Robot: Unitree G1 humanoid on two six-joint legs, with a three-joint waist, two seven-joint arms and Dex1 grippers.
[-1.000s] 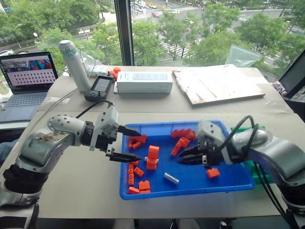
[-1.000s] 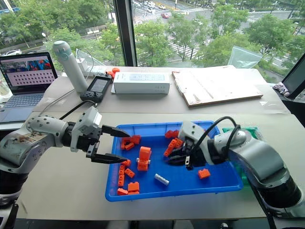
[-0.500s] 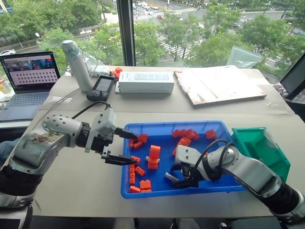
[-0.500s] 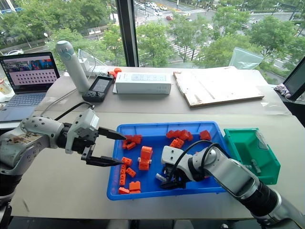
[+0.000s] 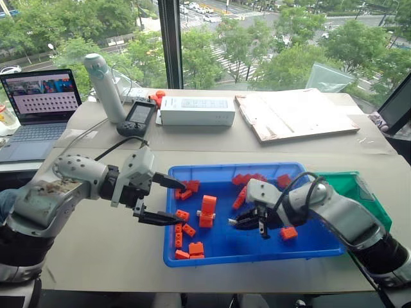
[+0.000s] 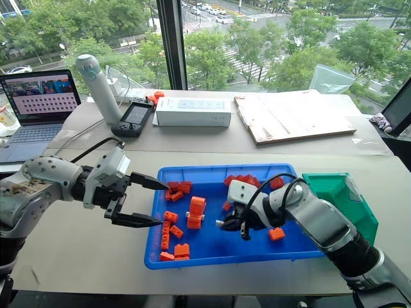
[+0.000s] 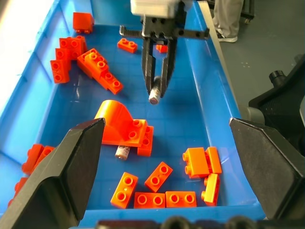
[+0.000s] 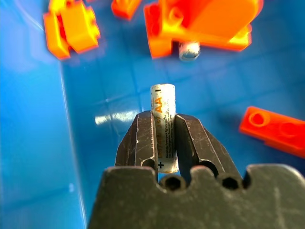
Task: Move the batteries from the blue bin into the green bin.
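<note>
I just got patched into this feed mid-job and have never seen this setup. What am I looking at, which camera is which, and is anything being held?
This is a two-armed humanoid robot at a table. The two wide pictures come from cameras in its head, looking down over its arms; the two close-ups come from cameras on each wrist, looking along that gripper's black fingers.

On the table sits a blue bin scattered with orange bricks, and to its right a green bin.

The right gripper, over the blue bin, is shut on a battery, marked AA in its wrist view. The left gripper hovers open at the blue bin's left edge, holding nothing. Another battery lies half-hidden under an orange arch piece.
</note>
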